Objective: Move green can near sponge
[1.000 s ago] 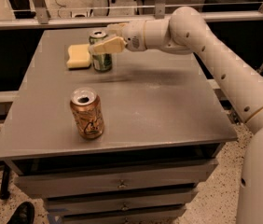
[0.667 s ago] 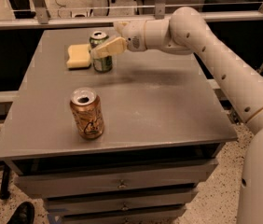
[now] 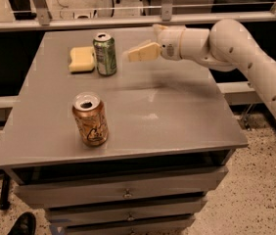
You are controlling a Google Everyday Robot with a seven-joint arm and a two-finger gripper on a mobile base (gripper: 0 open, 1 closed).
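The green can [image 3: 104, 54] stands upright at the back left of the grey table [image 3: 177, 116], its side right next to the pale yellow sponge [image 3: 81, 59], which lies flat to its left. My gripper [image 3: 139, 53] hovers above the table a short way to the right of the green can, apart from it and holding nothing. The white arm reaches in from the right.
An orange-tan can [image 3: 90, 119] stands upright near the table's front left. The table has drawers [image 3: 126, 194] below its front edge. A railing [image 3: 128, 18] runs behind the table. A dark shoe [image 3: 20, 225] shows at the bottom left on the floor.
My gripper has drawn back to the right from the green can. The can stays standing beside the sponge.
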